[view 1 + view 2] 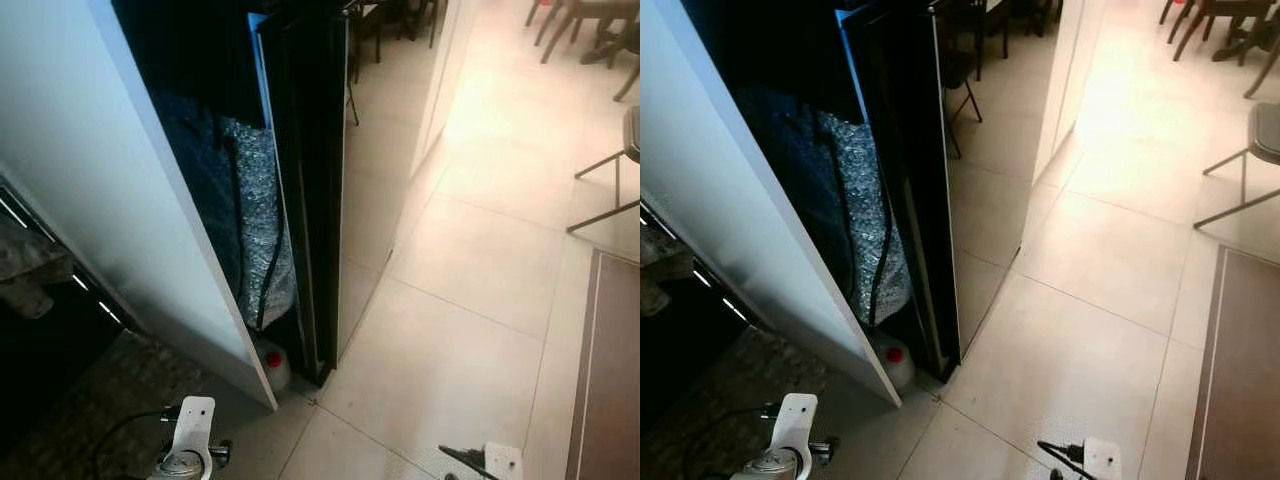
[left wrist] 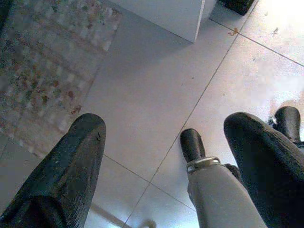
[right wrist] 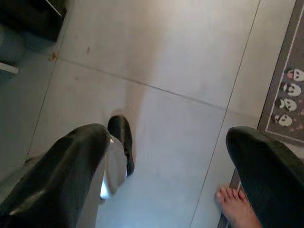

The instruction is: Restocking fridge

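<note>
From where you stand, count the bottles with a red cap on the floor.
1. One white bottle with a red cap stands on the tiled floor at the foot of the black fridge, tucked behind the white panel. Others may hide deeper in that dark gap.

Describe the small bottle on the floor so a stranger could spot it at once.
Find the tall black fridge beside the white panel. At the foot of the dark gap between them, on the floor, stands the bottle. It is pale with a red cap, the only red thing there.
</note>
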Robot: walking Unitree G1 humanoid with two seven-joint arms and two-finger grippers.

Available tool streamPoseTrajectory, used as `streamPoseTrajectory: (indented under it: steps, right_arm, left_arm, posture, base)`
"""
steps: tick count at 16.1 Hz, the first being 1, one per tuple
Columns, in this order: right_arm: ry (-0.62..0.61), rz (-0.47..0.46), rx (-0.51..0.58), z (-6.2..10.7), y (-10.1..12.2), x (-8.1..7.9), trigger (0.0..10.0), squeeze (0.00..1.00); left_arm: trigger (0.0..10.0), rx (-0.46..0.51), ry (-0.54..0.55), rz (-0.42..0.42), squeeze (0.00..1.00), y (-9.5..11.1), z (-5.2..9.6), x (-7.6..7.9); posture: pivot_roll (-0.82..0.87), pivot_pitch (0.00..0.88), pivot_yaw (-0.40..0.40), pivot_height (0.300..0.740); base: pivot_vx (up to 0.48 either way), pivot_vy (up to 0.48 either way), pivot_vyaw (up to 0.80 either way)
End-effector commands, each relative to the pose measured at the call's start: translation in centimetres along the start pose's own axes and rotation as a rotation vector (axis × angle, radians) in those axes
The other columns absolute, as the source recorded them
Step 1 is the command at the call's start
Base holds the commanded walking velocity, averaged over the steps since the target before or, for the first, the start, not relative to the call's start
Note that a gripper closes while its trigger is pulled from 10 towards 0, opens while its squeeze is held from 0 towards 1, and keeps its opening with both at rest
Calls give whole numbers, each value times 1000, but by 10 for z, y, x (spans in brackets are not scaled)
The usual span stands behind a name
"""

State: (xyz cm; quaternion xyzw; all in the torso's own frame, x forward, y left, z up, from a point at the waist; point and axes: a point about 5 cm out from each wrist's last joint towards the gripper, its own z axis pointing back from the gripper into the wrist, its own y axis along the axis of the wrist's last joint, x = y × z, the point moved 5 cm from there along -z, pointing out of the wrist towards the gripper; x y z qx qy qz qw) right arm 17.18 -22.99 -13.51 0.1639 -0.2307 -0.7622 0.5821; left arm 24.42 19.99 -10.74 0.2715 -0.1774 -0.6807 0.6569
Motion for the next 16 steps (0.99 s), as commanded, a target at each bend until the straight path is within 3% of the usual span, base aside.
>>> streamPoseTrajectory:
  steps: [1,3,9,16]
  right_arm:
    - [-12,-1,-2,0,-1,-1,10000,0]
    - [-19,-8,21,-1,6,-2,10000,0]
    - [-30,2,4,0,-3,1,10000,0]
    - [-60,-10,29,0,4,6,10000,0]
  left_arm:
    - [10000,-31,0,-25,0,-9,1,-3]
    - [10000,-34,-1,-35,0,-10,1,-3]
    - [10000,-38,-6,-34,0,-11,1,-3]
    - [10000,-36,-7,-25,0,-10,1,-3]
  posture:
    - [-163,65,48,740]
    - [-164,60,47,740]
    - [-160,51,48,740]
    - [-162,64,47,740]
  base:
    - [0,0,0]
    - [0,0,0]
    - [0,-391,0]
    - [0,-293,0]
